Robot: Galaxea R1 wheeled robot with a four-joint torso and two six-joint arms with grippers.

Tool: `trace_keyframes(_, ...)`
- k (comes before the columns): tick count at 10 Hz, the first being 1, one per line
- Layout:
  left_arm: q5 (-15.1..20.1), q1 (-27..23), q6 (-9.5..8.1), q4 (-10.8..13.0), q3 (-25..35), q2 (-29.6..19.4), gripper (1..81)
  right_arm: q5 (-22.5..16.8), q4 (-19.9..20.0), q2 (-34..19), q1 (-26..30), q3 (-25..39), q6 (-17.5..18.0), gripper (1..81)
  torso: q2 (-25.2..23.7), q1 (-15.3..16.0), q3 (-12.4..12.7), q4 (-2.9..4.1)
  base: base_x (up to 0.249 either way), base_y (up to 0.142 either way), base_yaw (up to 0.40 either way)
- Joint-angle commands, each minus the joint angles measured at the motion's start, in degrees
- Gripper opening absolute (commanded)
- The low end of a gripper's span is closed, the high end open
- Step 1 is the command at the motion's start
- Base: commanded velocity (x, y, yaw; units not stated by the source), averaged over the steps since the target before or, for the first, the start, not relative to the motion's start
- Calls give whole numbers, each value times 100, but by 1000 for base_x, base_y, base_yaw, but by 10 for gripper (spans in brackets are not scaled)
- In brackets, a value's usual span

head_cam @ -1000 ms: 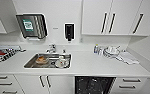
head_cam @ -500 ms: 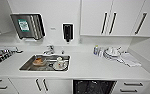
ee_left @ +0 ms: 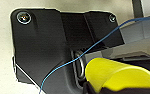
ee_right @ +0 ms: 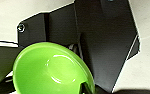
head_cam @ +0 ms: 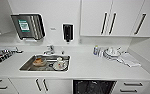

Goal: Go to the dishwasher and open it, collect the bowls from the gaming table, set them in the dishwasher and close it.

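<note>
while the head view looks down on a white kitchen worktop (head_cam: pixel 91 67), the dishwasher (head_cam: pixel 94 87) shows as a dark, racked opening just below the worktop's front edge, right of the steel sink (head_cam: pixel 44 63) and flanked by white drawers (head_cam: pixel 128 87); judged from that exposed interior, its door is already open. a green bowl (ee_right: pixel 51 71) appears large and tilted in the right wrist view, hollow toward the camera, with a dark part of the right hand (ee_right: pixel 84 88) crossing its rim, so the right hand reads as clamped on the green bowl. a yellow-green bowl (ee_left: pixel 118 75) appears in the left wrist view, seen from its outer side, close against dark parts of the arm; whether the left hand is apart, together or clamped on it cannot be told. a thin blue cable (ee_left: pixel 91 47) runs across that view. the relation that matters: the dishwasher opening lies ahead of and below the camera, slightly right of centre, which, as a judgement, favours the right arm for the first bowl. crockery (head_cam: pixel 59 63) lies in the sink and more (head_cam: pixel 112 53) stands on the worktop to the right. both belong to the kitchen, not the task.
</note>
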Motion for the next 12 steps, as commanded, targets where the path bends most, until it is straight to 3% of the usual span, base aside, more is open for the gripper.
trace_keyframes(1, 47, -80, -4, 112, 46, -96, 10, -119, 62, -363, 152, 598, -2, 10, 0, 0, 0, 0, 0, 0, 0)
trace_keyframes(3, -252, -1, -4, 199, 466, -358, 10, 21, 62, -864, 99, 1416, 34, 10, 0, 0, 0, 0, 0, 0, 0)
trace_keyframes(6, -288, 43, -4, 218, 1433, -948, 10, 127, 54, -1393, 73, 2262, 60, 10, 0, 0, 0, 0, 0, 0, 0)
trace_keyframes(12, -314, 52, 23, 218, 2699, -1809, 10, 232, 54, -1419, 91, 2262, 60, 10, 0, -6, -1063, 0, 0, 0, 0)
